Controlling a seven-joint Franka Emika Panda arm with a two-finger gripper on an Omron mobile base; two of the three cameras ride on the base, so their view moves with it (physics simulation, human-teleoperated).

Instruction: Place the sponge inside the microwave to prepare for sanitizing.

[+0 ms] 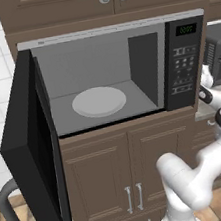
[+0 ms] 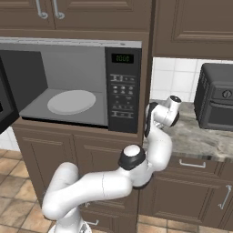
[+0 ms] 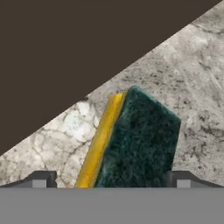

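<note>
Sponge [image 3: 135,140] on counter [image 3: 192,87], between spread pincer [image 3: 111,179] tips, apparently ungripped

The microwave [image 1: 116,71] stands with its door [image 1: 31,155] swung wide to 9 o'clock, so the cavity mouth is free; inside lies only the white turntable [image 1: 99,101], low and flat. At 3 o'clock, the keypad panel [image 2: 124,91] and the cabinet post beside it stand between the cavity and the stone counter [image 2: 200,136]. A dark toaster oven [image 2: 217,98] occupies the far right of the counter.
</note>
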